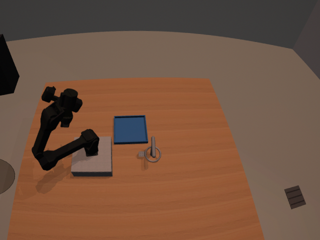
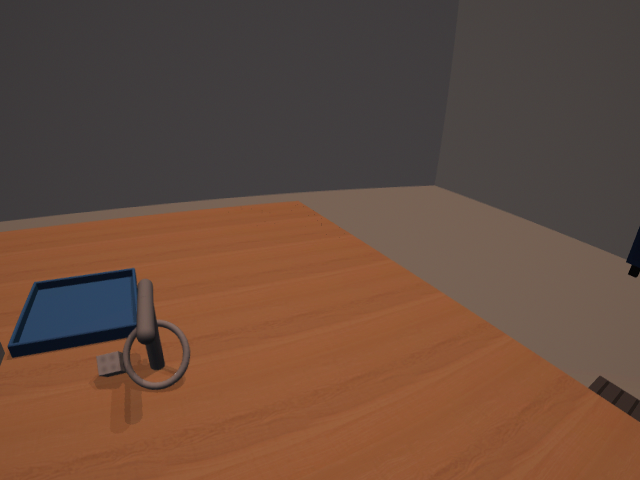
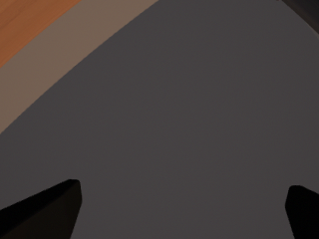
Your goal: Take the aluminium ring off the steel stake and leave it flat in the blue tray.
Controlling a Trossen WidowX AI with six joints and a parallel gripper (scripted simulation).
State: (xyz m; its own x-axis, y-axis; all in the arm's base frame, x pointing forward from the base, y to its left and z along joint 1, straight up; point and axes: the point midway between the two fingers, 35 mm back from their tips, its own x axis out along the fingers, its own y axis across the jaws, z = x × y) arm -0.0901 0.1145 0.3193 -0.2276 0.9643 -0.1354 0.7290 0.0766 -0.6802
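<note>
One ring (image 1: 160, 154) (image 2: 186, 354), one stake (image 1: 153, 144) (image 2: 146, 310), one tray (image 1: 131, 129) (image 2: 80, 310), one gripper (image 3: 183, 195).

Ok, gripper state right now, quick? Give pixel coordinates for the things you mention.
Gripper (image 3: 183, 195): open, fingers wide apart, nothing between them.

In the top view, the ring (image 1: 160, 154) (image 2: 187, 353) lay around the foot of the stake (image 1: 153, 145) (image 2: 146, 312) on the worktop (image 1: 180, 180) (image 2: 310, 335), its tab (image 1: 141, 154) (image 2: 109, 363) left of the stake. The tray (image 1: 130, 129) (image 2: 80, 308) sat behind and left of the stake; the arm's plinth (image 1: 103, 165) stood farther left of it.
</note>
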